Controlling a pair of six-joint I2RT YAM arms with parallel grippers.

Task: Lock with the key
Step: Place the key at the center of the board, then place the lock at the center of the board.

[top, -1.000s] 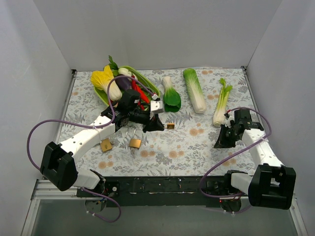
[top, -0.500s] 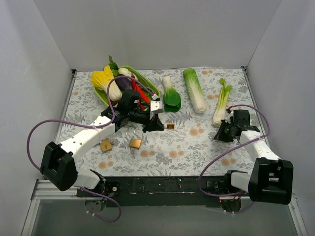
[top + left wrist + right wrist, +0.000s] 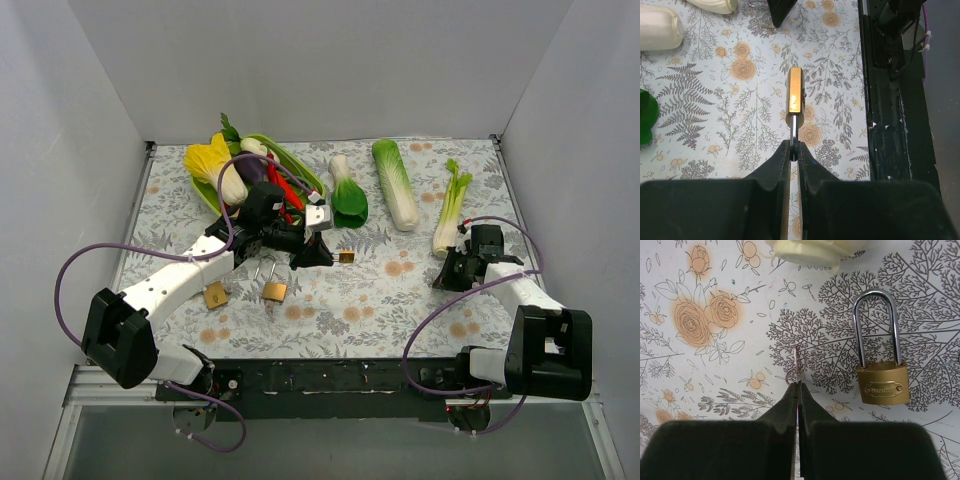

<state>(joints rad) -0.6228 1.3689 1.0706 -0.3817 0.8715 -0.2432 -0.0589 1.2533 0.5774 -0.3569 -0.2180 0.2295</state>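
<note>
Right wrist view shows my right gripper [image 3: 797,387] pinched fully shut on the thin key [image 3: 795,359], blade edge-on and pointing out past the fingertips, at the right of the table with a loose padlock [image 3: 882,384] lying flat on the cloth [image 3: 715,370] just beside it. The left gripper [image 3: 795,150], near the middle, is clamped tight on the shackle of the held padlock [image 3: 795,91], brass body sticking out edge-on. To do this well I'd carry the key left, line its blade with the keyway before pushing, and hold both pinches firm so nothing twists.
</note>
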